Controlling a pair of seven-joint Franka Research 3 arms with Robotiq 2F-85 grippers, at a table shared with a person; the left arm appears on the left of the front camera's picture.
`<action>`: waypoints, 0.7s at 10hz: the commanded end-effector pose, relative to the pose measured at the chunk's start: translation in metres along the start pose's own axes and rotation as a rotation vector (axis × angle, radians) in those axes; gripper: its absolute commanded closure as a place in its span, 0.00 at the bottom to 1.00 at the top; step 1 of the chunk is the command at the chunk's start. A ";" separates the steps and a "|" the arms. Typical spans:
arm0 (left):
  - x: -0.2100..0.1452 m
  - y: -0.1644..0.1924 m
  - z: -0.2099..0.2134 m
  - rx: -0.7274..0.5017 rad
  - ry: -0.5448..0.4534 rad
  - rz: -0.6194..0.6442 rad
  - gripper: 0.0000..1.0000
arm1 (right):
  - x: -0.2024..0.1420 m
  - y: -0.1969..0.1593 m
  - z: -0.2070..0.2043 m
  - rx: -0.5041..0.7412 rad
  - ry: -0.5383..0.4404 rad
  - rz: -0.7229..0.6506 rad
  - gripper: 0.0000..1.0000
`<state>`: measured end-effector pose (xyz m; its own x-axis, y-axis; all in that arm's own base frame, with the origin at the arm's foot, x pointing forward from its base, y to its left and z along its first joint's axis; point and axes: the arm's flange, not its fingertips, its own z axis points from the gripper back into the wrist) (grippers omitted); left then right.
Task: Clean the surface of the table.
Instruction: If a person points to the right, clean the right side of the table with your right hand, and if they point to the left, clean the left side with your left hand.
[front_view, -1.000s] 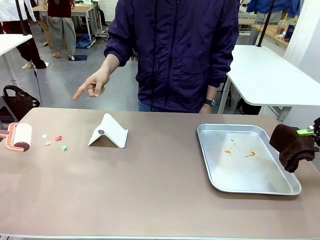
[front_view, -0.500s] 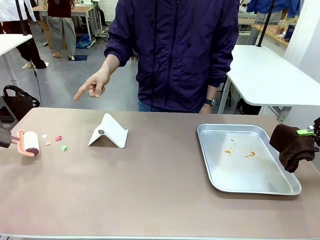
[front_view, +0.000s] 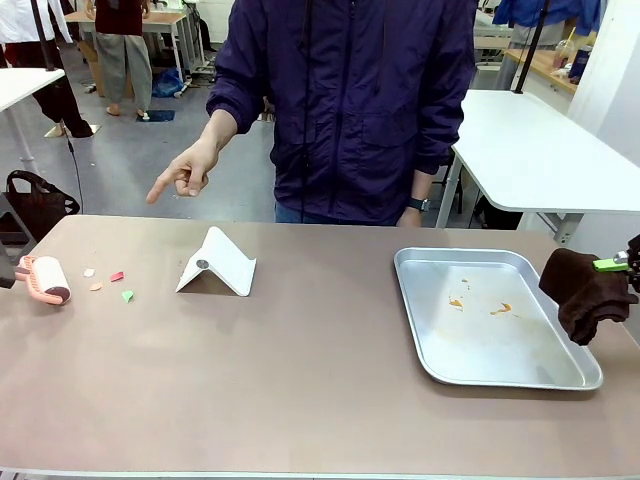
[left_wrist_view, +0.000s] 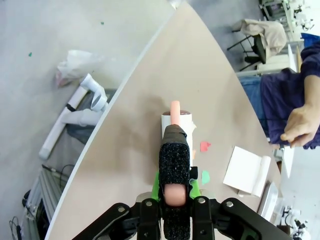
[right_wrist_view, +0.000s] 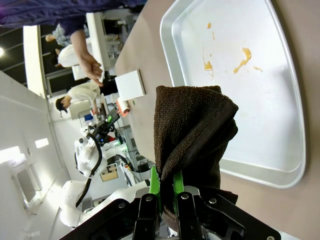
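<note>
The left end effector grips a roller at the desk's left edge. The right end effector grips a cloth by the tray.

Across my surface, the roller is far left, 4 scraps beside it, then the stand; the tray right, the cloth beyond it.

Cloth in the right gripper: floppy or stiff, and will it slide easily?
Probably floppy: the cloth hangs folded and drooping from the shut right gripper. Its looped, towel-like weave looks grippy, so it would likely drag rather than slide. Likely light, since a pinch at one edge carries it.
</note>
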<state>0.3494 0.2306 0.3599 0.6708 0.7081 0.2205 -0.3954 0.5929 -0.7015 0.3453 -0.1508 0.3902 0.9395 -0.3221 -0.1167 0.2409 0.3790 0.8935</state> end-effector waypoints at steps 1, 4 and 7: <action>0.005 0.002 -0.013 -0.037 -0.049 -0.010 0.78 | -0.003 0.001 0.000 -0.005 -0.007 0.004 0.89; 0.010 0.004 -0.026 -0.005 0.041 0.009 0.78 | -0.003 0.001 0.000 -0.005 -0.007 0.004 0.89; 0.017 0.004 -0.035 -0.026 0.135 0.037 0.78 | -0.003 0.001 0.000 -0.005 -0.007 0.004 0.89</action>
<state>0.3770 0.2276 0.3456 0.7109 0.6866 0.1525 -0.3835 0.5601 -0.7344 0.3454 -0.1508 0.3902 0.9395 -0.3221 -0.1166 0.2409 0.3791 0.8934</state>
